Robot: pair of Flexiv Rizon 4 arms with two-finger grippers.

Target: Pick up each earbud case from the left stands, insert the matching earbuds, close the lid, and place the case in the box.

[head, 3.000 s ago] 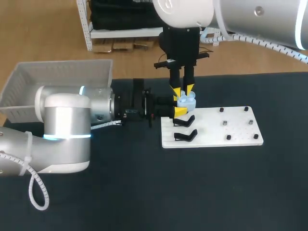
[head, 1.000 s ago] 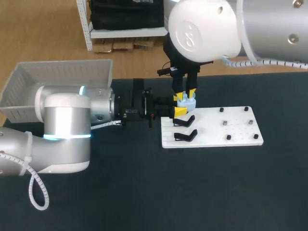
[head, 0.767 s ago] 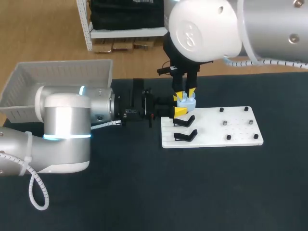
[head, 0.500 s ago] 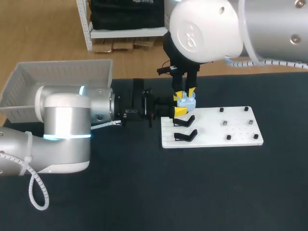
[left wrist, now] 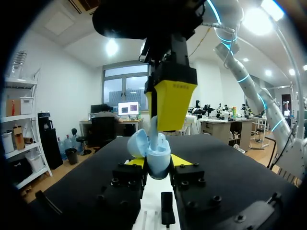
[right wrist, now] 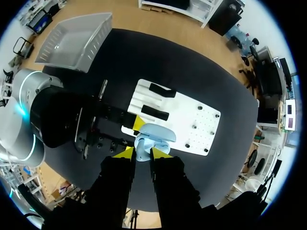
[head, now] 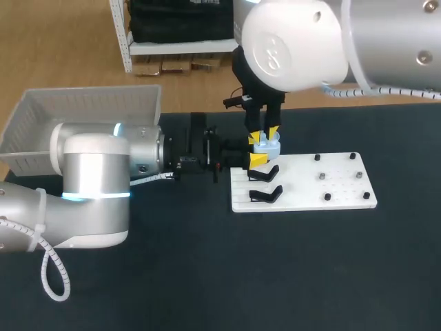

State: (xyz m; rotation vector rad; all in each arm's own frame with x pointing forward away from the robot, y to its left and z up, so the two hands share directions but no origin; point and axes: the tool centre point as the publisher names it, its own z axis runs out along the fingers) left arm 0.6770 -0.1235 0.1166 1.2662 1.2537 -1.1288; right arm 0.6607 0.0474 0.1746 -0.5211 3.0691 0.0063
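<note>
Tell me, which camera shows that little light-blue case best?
The left wrist view: the light-blue case sits close up, held in the left gripper, lid open. The head view shows it small, with the right gripper over it. The right wrist view sees it from above, just ahead of that gripper.

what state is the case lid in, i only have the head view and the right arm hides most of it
Observer: Open. The left wrist view shows the lid swung back off the case.
Operator: what's holding the case
Observer: The left gripper, with its jaws pressing the case body from both sides.
Operator: and the right one
Observer: The right gripper hangs straight above the case. It is shut on a thin pale blue piece, likely an earbud, whose lower end dips into the open case.
</note>
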